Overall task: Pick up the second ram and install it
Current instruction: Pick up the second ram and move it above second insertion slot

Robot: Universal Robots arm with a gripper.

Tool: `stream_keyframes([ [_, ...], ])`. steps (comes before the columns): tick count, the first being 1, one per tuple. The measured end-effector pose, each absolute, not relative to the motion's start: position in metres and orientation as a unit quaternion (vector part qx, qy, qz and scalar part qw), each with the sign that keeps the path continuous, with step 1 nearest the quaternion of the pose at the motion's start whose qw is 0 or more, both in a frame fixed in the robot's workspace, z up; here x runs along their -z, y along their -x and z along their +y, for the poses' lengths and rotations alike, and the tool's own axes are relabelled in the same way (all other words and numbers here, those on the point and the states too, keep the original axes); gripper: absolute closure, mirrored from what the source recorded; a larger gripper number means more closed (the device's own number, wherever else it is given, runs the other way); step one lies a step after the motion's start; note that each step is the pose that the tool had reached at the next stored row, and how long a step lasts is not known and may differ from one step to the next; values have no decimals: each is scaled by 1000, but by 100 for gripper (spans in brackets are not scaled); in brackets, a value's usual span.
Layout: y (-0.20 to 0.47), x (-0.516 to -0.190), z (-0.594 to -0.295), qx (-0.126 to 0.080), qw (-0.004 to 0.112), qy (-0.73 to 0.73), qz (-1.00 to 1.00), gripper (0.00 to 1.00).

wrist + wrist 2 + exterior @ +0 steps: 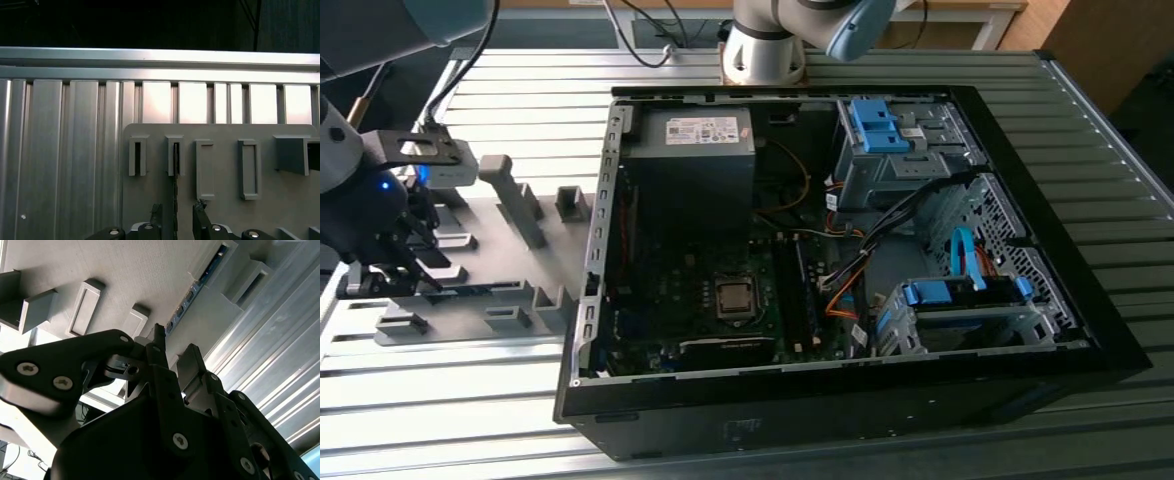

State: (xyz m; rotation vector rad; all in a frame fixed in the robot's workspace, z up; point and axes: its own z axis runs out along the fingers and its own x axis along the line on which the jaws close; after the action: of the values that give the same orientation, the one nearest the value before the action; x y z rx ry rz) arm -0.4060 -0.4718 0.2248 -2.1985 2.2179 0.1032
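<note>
Two fingers (201, 216) parted, gripper (178, 207) astride second ram (175, 160)

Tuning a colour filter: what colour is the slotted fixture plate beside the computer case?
The fixture plate is plain light grey, clearest in the first wrist view.

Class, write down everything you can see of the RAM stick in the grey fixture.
The second ram is a thin, flat board, blue-green with small dark chips, seen edge-on. It stands on its long edge in the grey fixture, one end held in a slotted block. The gripper straddles its other end, open and seemingly clear of it.
</note>
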Motion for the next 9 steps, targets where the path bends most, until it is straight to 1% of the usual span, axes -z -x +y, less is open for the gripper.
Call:
stream_keyframes([
  [9,406,-213,-472,-33,9,707,706,63],
])
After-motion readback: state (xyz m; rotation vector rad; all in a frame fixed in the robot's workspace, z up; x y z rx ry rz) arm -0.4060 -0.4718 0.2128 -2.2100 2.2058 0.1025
